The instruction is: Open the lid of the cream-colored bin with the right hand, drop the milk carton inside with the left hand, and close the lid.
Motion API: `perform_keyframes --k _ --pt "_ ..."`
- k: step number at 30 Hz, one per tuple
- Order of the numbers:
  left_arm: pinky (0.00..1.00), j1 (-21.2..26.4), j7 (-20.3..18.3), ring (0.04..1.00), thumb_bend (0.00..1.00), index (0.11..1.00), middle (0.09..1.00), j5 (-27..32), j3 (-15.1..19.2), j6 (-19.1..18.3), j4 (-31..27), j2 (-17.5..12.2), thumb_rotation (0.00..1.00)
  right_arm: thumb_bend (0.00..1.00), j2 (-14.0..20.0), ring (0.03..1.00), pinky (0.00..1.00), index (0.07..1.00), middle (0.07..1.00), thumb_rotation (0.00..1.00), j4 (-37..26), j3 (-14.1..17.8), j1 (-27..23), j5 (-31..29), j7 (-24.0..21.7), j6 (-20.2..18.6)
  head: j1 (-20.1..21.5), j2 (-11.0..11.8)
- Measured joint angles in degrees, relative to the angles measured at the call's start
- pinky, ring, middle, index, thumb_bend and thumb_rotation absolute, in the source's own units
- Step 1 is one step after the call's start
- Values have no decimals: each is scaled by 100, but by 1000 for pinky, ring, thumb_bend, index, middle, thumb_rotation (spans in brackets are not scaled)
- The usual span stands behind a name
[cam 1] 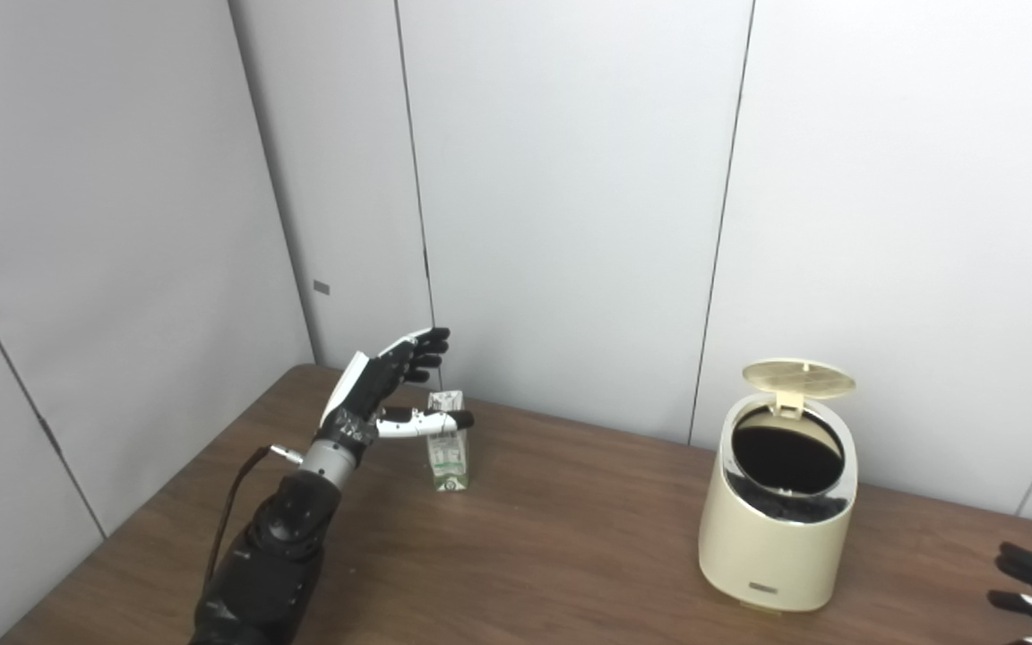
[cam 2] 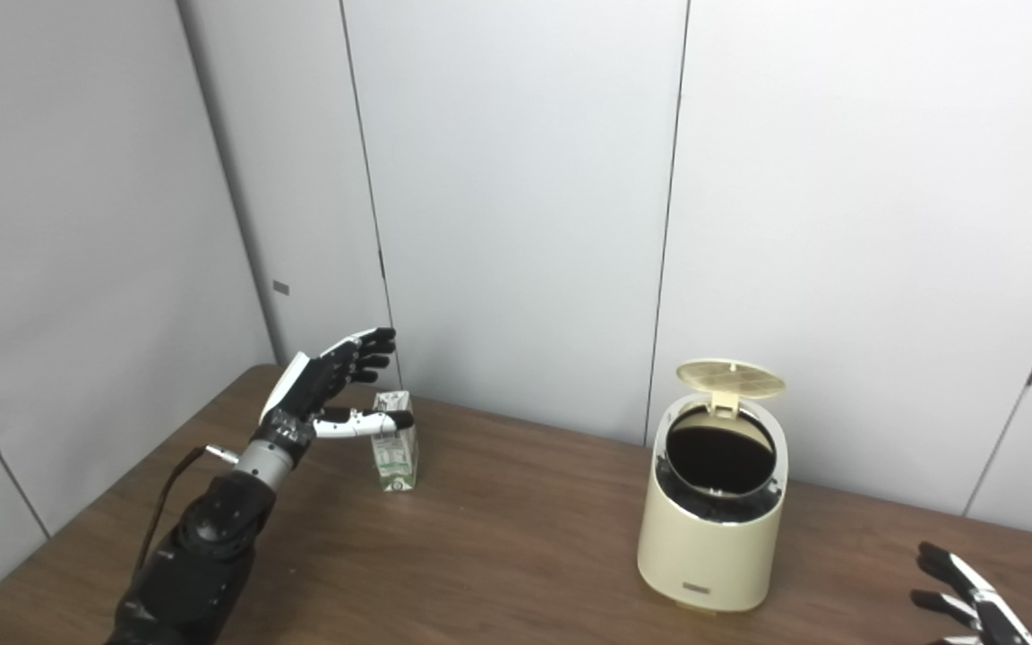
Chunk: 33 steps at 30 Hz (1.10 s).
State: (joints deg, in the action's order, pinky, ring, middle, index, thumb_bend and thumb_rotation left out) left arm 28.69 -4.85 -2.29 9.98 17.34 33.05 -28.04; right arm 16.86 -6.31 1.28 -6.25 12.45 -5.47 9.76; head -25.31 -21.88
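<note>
milk carton (cam 1: 448, 441) stands upright on the table (cam 1: 570, 537), left of centre in the frame, near the back wall. small paperboard box, likely light and easy to tip or crush; sides look smooth, maybe a bit slippery. best taken across its two flat side faces around mid-height, not the gabled top. left robot hand (cam 1: 386, 385) is right at it, fingers spread apart above the carton top, thumb reaching across the front upper part; holding nothing, and contact with the thumb can't be told. cream-colored bin (cam 1: 776, 528) sits right of centre, well apart from the carton, its lid (cam 1: 798, 378) already flipped up at the back, dark opening showing. right robot hand (cam 2: 973, 600) only partly in frame at lower right corner, fingers apart, empty, away from the bin. bare table between carton and bin, nothing seen blocking the path; the raised lid behind the opening is the one thing to steer clear of when dropping.
</note>
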Motion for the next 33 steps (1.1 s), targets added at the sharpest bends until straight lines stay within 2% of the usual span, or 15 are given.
perform_keyframes --k 4,9,15,19,26,33 --pt "773 16 -61 811 926 849 829 14 -3 -18 266 -41 182 792 0 790 580 869 879 494 -39 7 35 -1 -1 0 26 0" --pt "759 52 -114 806 872 807 817 96 -13 -18 430 -64 91 811 0 799 598 870 888 519 -97 31 109 -17 -1 0 27 -17" --pt "779 83 -289 813 870 799 816 129 -35 -18 543 -78 117 809 2 791 586 871 887 509 -100 80 169 -49 -2 -5 26 -35" --pt "761 107 -339 800 846 792 807 132 -45 1 734 -87 99 811 1 791 594 871 886 500 -114 80 177 -90 -9 -43 26 -35" --pt "752 114 -338 783 823 784 791 95 -119 0 769 -128 94 787 0 789 612 870 885 463 -137 80 203 -108 -30 -98 26 -53" --pt "723 163 -311 761 804 772 776 45 -218 -10 892 -128 66 789 1 804 628 877 891 480 -202 88 257 -107 -33 -152 53 -79"
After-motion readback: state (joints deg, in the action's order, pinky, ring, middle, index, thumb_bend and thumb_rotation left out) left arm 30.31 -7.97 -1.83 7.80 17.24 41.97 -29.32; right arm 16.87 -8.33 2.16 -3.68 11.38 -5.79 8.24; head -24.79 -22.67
